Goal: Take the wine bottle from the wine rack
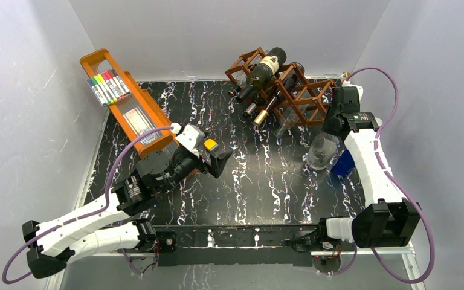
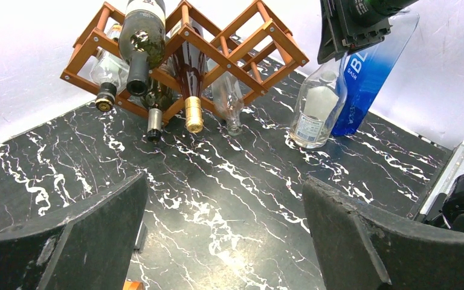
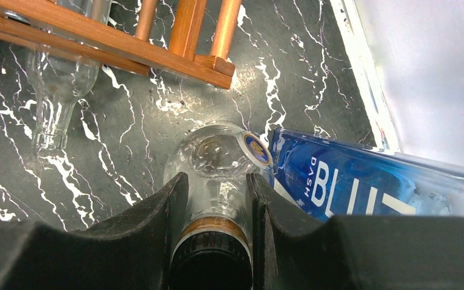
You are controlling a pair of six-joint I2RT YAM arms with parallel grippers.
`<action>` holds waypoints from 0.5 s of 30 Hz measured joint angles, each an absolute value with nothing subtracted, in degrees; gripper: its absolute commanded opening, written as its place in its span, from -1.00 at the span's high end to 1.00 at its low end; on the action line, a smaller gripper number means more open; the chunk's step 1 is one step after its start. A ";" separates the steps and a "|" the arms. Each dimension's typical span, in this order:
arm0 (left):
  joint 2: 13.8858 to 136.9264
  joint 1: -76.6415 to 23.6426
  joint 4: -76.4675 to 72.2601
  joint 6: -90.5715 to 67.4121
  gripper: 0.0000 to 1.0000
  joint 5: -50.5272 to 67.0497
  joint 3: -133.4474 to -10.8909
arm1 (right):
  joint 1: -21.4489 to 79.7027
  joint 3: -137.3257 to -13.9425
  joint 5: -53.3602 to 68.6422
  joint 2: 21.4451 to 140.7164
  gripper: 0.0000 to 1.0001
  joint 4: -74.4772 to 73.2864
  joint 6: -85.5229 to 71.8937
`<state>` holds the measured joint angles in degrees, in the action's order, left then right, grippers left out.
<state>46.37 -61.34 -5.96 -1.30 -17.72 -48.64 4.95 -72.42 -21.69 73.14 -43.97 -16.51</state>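
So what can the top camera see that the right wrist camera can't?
Only the top camera: the orange tray with coloured markers, the open left gripper, and a dark wine bottle lying on top of the wine rack. Only the right wrist camera: the right gripper pinching the clear bottle by its neck, near its dark cap. Both: the wine rack, the clear bottle, the blue bottle and the marble table.

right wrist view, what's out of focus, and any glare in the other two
Right wrist: the cap of the clear bottle and the right tool near the lens are soft, the table sharp. Left wrist: the white wall blows out, highlights on the dark wine bottle. Top external: even light, little glare.
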 measured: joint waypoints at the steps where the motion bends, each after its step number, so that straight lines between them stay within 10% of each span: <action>1: 46.37 -61.34 -5.96 -1.34 -0.97 -17.61 -48.64 | 4.86 -72.42 -21.52 73.21 0.47 -43.99 -16.53; 15: 46.76 -61.34 -5.89 -2.24 -0.97 -16.99 -48.64 | 4.84 -72.31 -20.38 74.02 -0.08 -43.97 -17.19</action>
